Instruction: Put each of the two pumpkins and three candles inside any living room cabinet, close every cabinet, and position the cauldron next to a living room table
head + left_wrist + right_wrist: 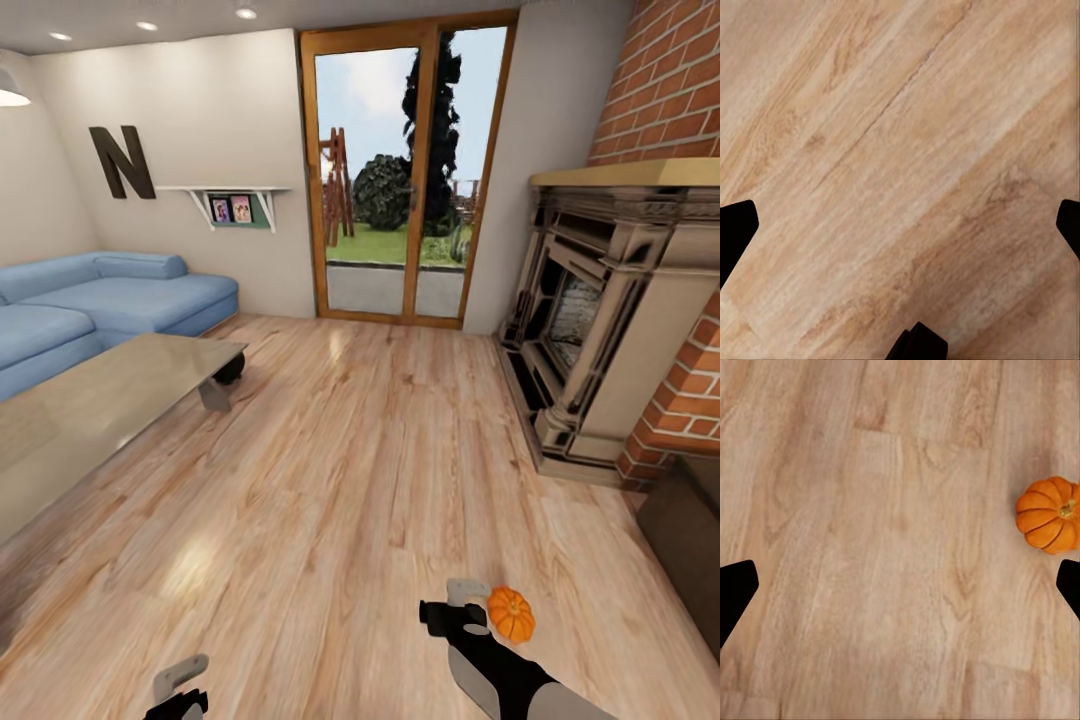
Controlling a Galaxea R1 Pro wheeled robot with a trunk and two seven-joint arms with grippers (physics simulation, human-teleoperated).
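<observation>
The pumpkin (pixel 511 613) is sitting on the wood floor (pixel 330 480) just at three o'clock of my right hand (pixel 455 603), which I'm holding wide and empty.

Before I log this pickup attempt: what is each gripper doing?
Left gripper: open, empty, over bare floor.
Right gripper: open, empty, with the pumpkin on the floor beside it.

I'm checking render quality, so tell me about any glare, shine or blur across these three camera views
Head view: ceiling lights leave pale sheen patches on the wood floor, the glass coffee table reflects softly, edges sharp. Right wrist view: the pumpkin is evenly lit and crisp. Left wrist view: floor grain slightly soft, no glare.
</observation>
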